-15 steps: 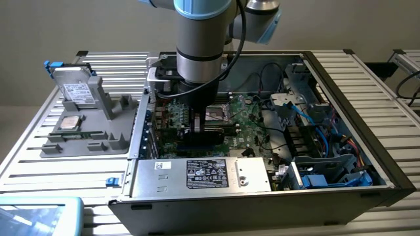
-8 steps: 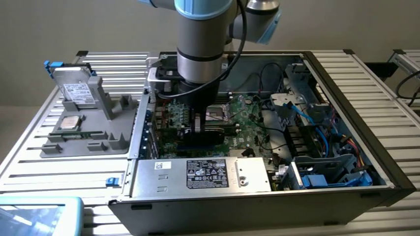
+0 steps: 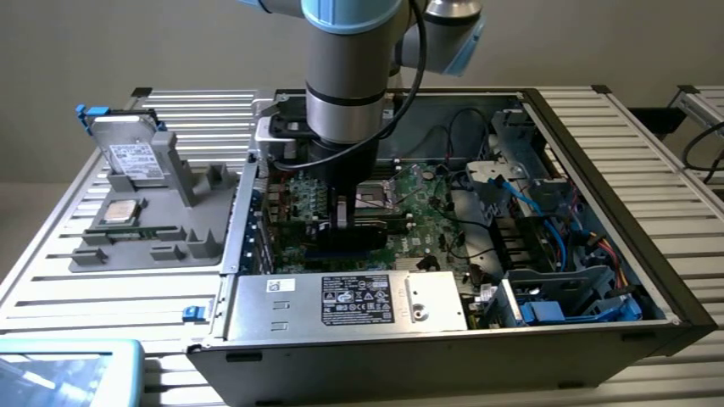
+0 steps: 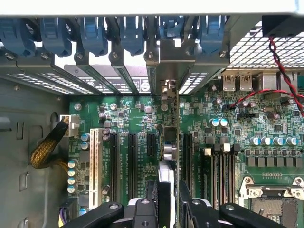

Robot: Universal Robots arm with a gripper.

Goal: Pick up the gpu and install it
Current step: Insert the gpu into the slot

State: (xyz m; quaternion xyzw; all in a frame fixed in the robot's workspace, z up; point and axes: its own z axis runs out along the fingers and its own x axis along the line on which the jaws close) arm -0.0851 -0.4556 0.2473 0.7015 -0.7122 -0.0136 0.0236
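The gpu (image 4: 169, 142) appears edge-on in the wrist view, standing upright over a black expansion slot of the green motherboard (image 4: 137, 118). Its silver end bracket (image 4: 167, 54) sits in the rear slot opening of the case, among the blue retaining clips. My gripper (image 4: 168, 197) is shut on the card's near end, one black finger on each side. In the exterior view the gripper (image 3: 339, 222) reaches down into the open computer case (image 3: 611, 212), with the dark card (image 3: 345, 237) just under it on the motherboard.
A grey parts tray (image 3: 147, 229) at the exterior view's left holds a silver hard drive (image 3: 134, 157), a processor (image 3: 119, 212) and a memory stick (image 3: 136, 231). Inside the case are the power supply (image 3: 351, 298), the processor socket (image 3: 379, 197) and blue cables (image 3: 543, 212).
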